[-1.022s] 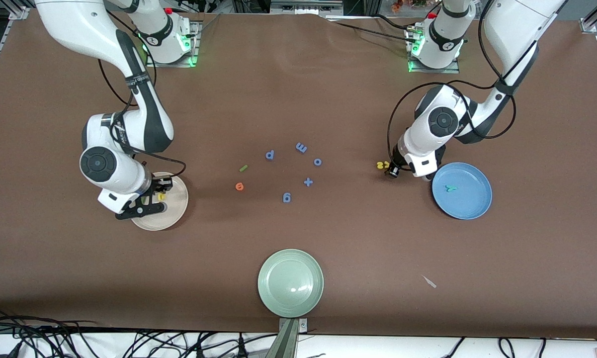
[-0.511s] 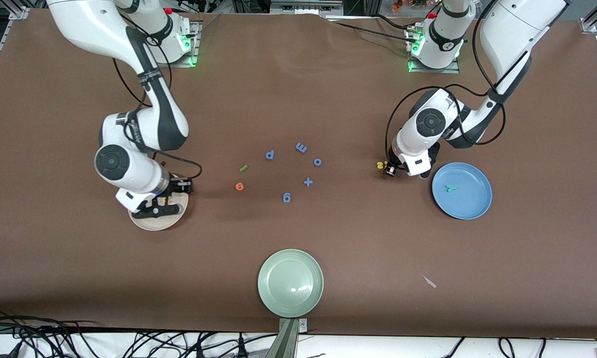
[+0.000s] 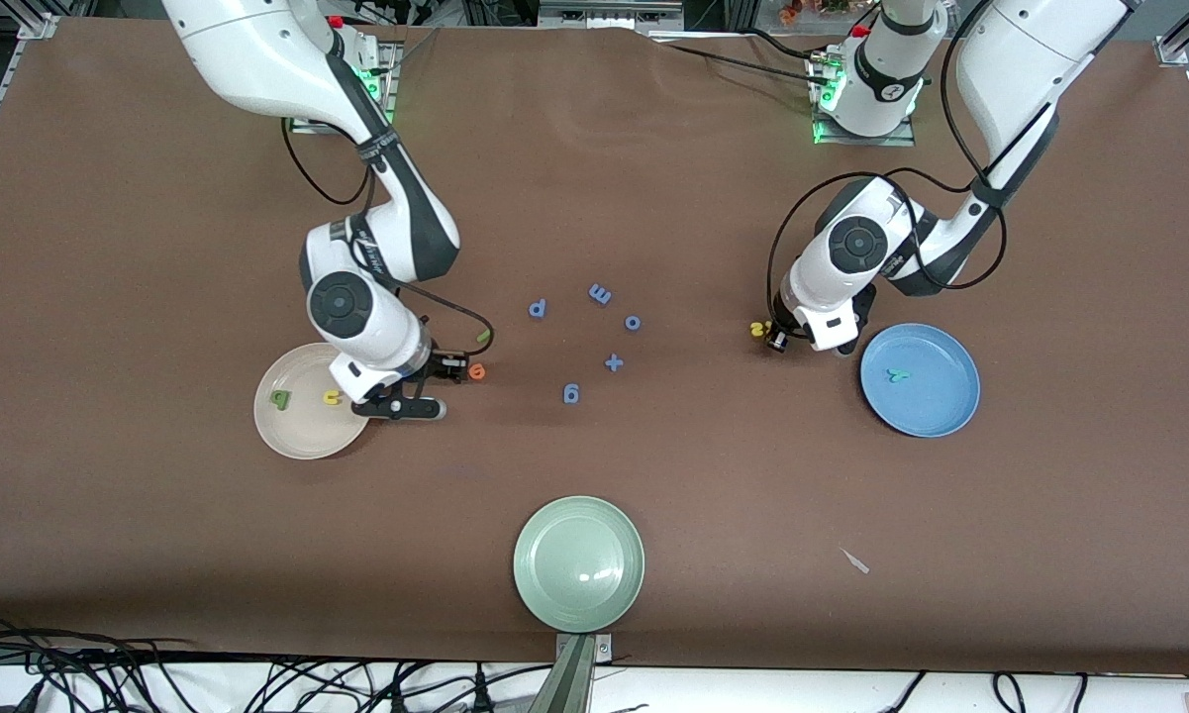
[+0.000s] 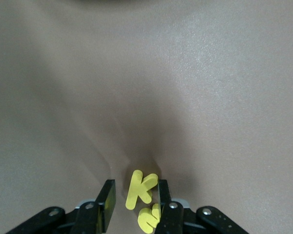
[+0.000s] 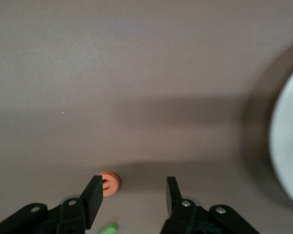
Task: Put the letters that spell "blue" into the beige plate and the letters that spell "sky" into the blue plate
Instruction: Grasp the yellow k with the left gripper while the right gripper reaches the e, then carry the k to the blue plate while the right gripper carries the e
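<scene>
The beige plate (image 3: 302,431) holds the olive-green b (image 3: 279,399) and the yellow u (image 3: 332,398). My right gripper (image 3: 452,370) (image 5: 133,195) is open, above the table near the orange e (image 3: 476,371) (image 5: 109,183), which lies below and beside one finger. The dark green bar (image 3: 483,337) (image 5: 107,228) lies close by. My left gripper (image 3: 774,339) (image 4: 136,202) is open, down at the table, with the yellow k (image 4: 141,189) between its fingers and the yellow s (image 4: 150,218) by one finger. The blue plate (image 3: 936,411) holds the teal y (image 3: 895,375).
Several all-blue letters and a plus sign (image 3: 613,362) lie mid-table between the arms. A pale green plate (image 3: 578,562) sits near the front edge. A small pale scrap (image 3: 855,561) lies nearer the front camera than the blue plate.
My right gripper let the yellow u go in the beige plate and swung toward the middle to the orange e. My left gripper shifted slightly at the yellow letters and its fingers narrowed.
</scene>
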### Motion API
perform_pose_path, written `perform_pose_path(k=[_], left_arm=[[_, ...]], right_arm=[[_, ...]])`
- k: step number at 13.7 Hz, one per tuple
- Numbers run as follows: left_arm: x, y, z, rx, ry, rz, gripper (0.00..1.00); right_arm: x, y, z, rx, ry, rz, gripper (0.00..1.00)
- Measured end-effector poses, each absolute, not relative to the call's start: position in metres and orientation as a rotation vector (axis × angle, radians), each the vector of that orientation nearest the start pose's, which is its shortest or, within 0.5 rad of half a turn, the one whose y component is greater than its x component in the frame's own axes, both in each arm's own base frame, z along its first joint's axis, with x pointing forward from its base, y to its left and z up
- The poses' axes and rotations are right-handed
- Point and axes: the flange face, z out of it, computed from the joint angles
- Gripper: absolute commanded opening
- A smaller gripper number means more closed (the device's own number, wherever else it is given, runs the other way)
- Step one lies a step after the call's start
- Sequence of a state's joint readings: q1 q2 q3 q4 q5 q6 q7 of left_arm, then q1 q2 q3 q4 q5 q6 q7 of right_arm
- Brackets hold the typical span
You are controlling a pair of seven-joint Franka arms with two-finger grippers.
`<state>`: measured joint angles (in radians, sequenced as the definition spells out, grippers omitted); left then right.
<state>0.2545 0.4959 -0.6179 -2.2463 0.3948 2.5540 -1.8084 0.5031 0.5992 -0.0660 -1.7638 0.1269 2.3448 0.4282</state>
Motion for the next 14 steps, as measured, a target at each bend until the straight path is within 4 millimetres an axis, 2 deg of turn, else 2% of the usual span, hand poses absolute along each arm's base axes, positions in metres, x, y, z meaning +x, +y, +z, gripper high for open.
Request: perform_pose_path(k=[8,10,12,13,14], left_arm=[[0.488,-0.206,0.173,-2.616,-1.703,0.161,0.42],[0.489,-0.205,0.173,-2.614,-1.704,0.161,0.37],[0.489,-0.205,0.173,-2.612,-1.706,0.161,0.24],[0.489,-0.204,0.173,-2.612,-1.707,0.161,0.19],[0.489,-0.204,0.173,-2.610,-1.710,0.160,0.14]], right_arm=[[0.579,0.323,0.193,-3.090,0.195,0.017,0.61],[0.575,0.326,0.184,-3.098,0.192,0.034,0.61],[0.574,0.324,0.177,-3.105,0.194,0.047,0.60],[0.574,0.324,0.175,-3.107,0.195,0.049,0.56],[0.574,0.324,0.175,-3.107,0.195,0.049,0.45]])
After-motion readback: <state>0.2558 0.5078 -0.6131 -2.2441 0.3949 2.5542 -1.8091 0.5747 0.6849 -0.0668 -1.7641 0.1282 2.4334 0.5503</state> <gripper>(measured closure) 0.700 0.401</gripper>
